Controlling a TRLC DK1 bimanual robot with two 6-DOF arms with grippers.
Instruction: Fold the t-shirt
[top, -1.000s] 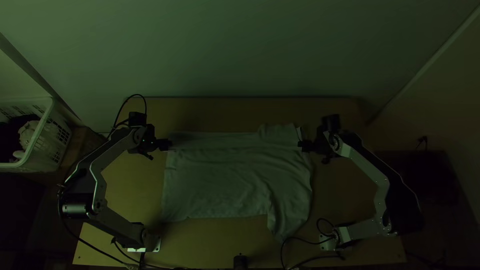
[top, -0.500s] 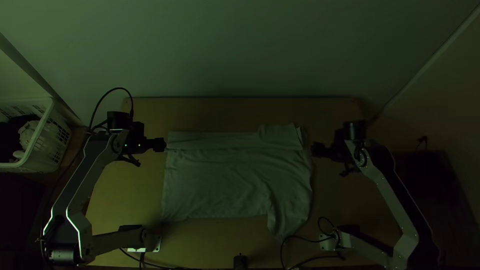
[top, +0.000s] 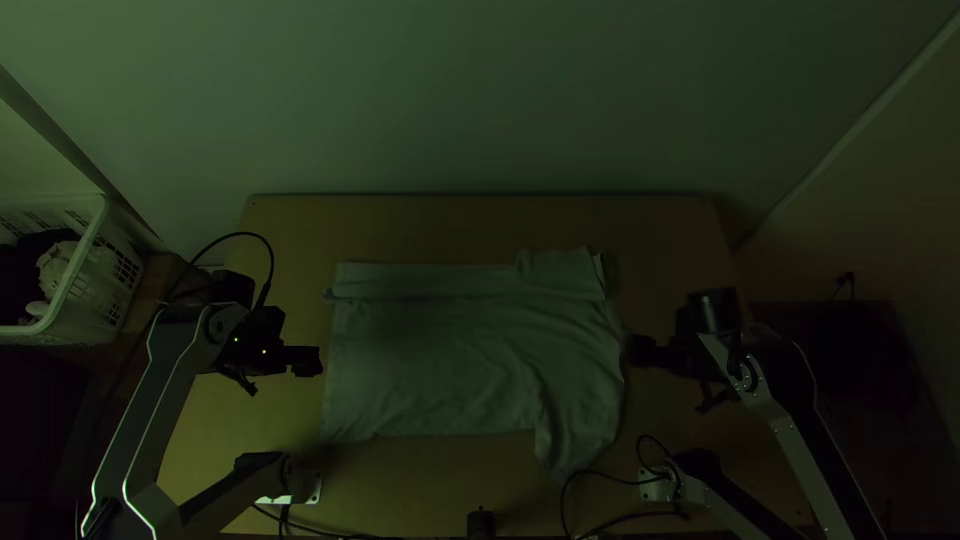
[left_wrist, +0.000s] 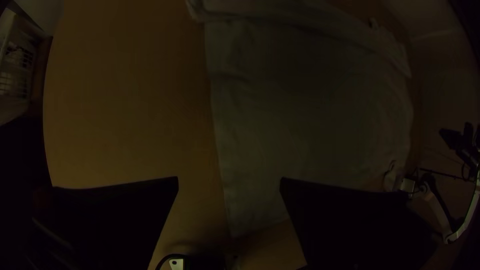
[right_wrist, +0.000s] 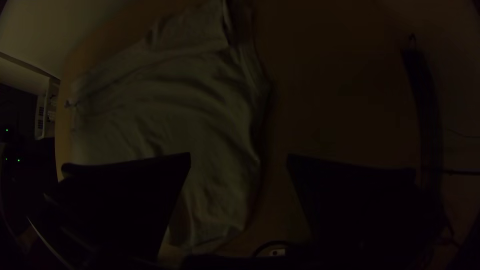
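Left gripper (top: 316, 361), top view: hanging just beside the straight end (top: 335, 385) of the shirt, probably the hem.
Right gripper (top: 633, 350), top view: hanging near the opposite end, probably the neck side.
T-shirt (top: 440, 350), top view: lying mostly spread on the table (top: 480, 225), with a narrow strip (top: 430, 281) turned over along the far side and one sleeve (top: 580, 435) pointing to the near side.
Feel of the cloth, top view: to judge by the shallow creases, light, soft and limp; not fragile, but easy to wrinkle or drag askew if pulled from one point only.
Left fingers (left_wrist: 120, 215), left wrist view: spread wide, pinching nothing.
Hem corner (left_wrist: 237, 222), left wrist view: flat and thin, so perhaps difficult to pick up; best taken low, close to the wood, with enough cloth inside the pinch.
Right fingers (right_wrist: 125, 200), right wrist view: also standing apart, without cloth between.
Creased side (right_wrist: 247, 155), right wrist view: softer and more raised, therefore probably easier to catch; good to take together with the sleeve's root, then to lift evenly with the hem, keeping only light tension.
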